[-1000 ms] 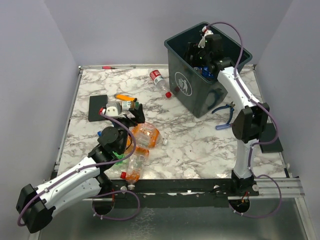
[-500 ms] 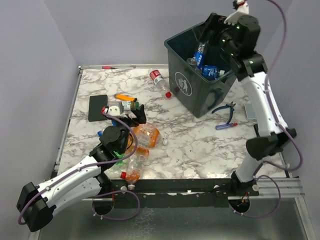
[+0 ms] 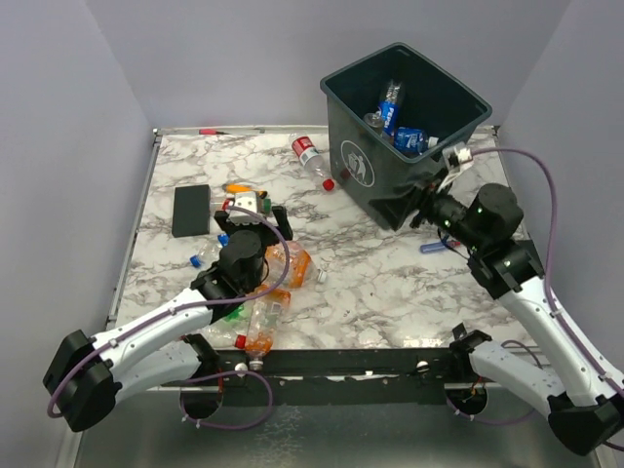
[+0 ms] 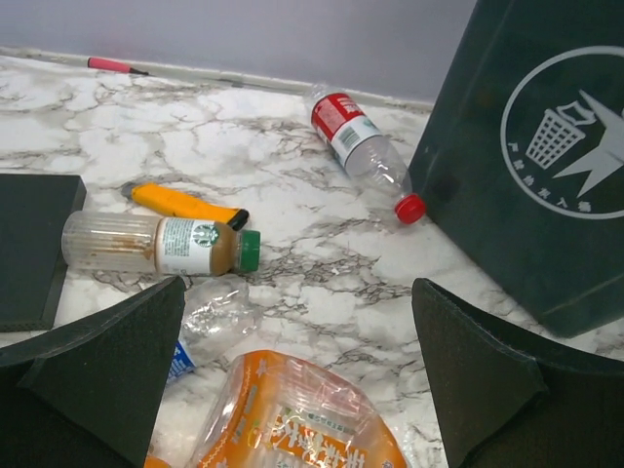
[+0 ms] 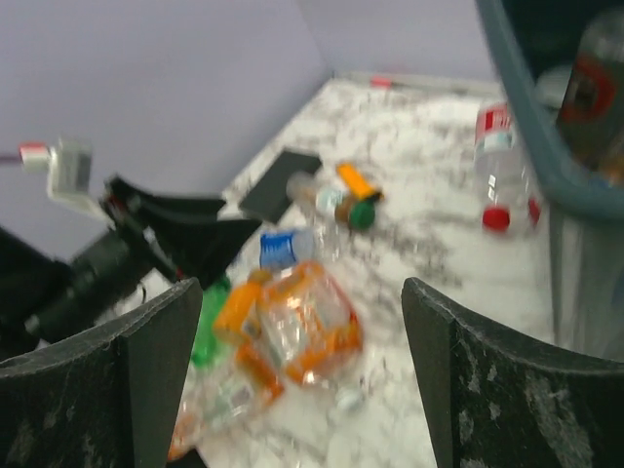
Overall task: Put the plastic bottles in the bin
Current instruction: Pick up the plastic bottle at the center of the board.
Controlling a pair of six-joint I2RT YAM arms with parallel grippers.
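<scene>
Marble table (image 3: 390, 283) under grey walls (image 3: 244, 58), noted with plastic bottles (image 3: 265, 327) scattered and the bin (image 3: 375, 180) at far right.
Found left gripper (image 4: 297, 361) spread wide, gripping nothing, well above an orange bottle (image 4: 292, 424). Saw right gripper (image 5: 302, 361) likewise wide and empty (view blurred), near the bin's front corner. Spotted several bottles inside the bin, plus a red-capped bottle (image 3: 312, 161) lying beside it.

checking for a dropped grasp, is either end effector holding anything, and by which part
Nothing is held. The left end effector is open above the orange bottle; the right end effector is open and empty beside the bin.
</scene>
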